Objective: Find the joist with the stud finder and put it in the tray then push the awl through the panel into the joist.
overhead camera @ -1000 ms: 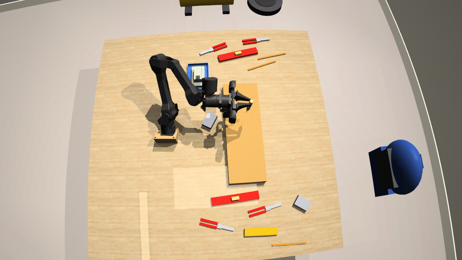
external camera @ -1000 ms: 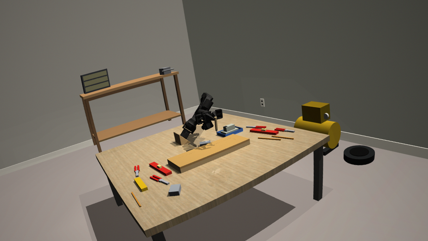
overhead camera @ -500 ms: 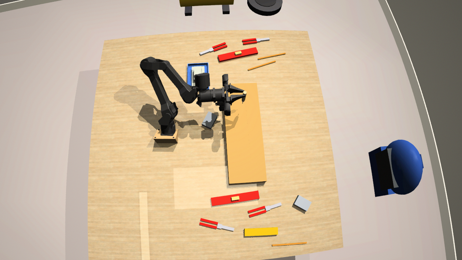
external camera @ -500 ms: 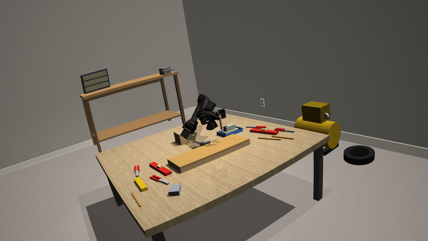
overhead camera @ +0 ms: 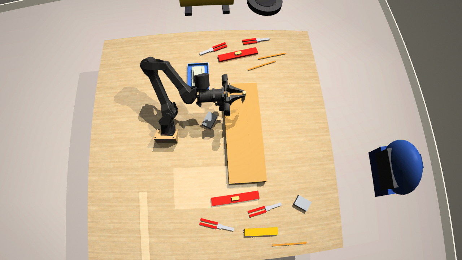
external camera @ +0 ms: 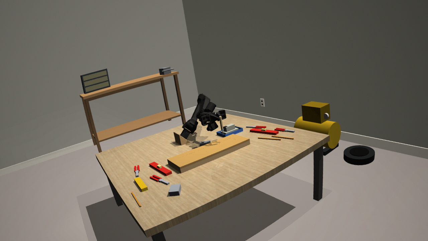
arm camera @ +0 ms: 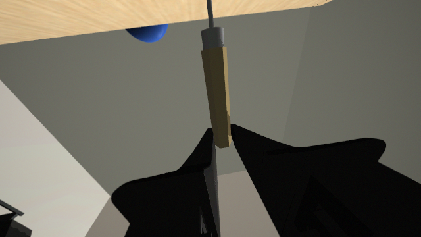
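Note:
My gripper (overhead camera: 243, 92) (arm camera: 221, 130) is shut on the wooden handle of the awl (external camera: 221, 121) (arm camera: 214, 89), near its top end. The awl hangs close to upright, metal shaft down, over the far end of the orange-tan floor panel (overhead camera: 246, 145) (external camera: 206, 147). Its point is outside the wrist view, and its height over the panel is hard to tell. The pale stud finder (overhead camera: 197, 69) (external camera: 229, 128) sits in the blue tray (overhead camera: 197, 64) (external camera: 234, 132), partly behind my arm in the top view. The joist is hidden, and I can make out no hole in the panel.
A grey block (overhead camera: 209, 120) lies between my base and the panel. A red level (overhead camera: 245, 53), pliers and thin orange sticks lie beyond the panel's far end. Another red level (overhead camera: 222, 198), pliers, a yellow block (overhead camera: 260, 232) and a second grey block (overhead camera: 302, 203) lie past the near end.

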Action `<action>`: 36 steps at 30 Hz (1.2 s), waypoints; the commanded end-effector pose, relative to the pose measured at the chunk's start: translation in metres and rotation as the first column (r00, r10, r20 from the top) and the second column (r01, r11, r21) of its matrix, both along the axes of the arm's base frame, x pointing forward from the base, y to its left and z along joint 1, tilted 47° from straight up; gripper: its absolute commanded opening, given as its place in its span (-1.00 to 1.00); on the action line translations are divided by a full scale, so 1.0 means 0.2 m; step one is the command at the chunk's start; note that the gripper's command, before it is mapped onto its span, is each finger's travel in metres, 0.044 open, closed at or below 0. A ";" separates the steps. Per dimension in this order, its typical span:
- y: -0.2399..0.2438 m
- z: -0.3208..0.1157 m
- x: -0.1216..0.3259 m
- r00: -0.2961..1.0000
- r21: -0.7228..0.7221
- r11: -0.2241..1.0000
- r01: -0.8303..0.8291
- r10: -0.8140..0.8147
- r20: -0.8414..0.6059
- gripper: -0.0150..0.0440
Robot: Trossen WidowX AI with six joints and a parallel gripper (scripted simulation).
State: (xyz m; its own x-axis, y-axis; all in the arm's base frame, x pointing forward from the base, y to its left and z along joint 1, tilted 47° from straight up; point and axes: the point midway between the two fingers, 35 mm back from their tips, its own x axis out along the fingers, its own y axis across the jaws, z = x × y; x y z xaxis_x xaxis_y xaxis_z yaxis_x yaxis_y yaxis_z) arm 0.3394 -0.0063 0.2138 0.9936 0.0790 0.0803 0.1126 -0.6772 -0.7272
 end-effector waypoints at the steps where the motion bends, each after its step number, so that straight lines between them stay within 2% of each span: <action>1: 0.00 -0.02 0.00 1.000 0.004 1.000 0.009 -0.009 -0.001 -0.49; 36: 0.09 -0.09 -0.01 1.000 0.005 1.000 0.009 -0.009 -0.001 -0.49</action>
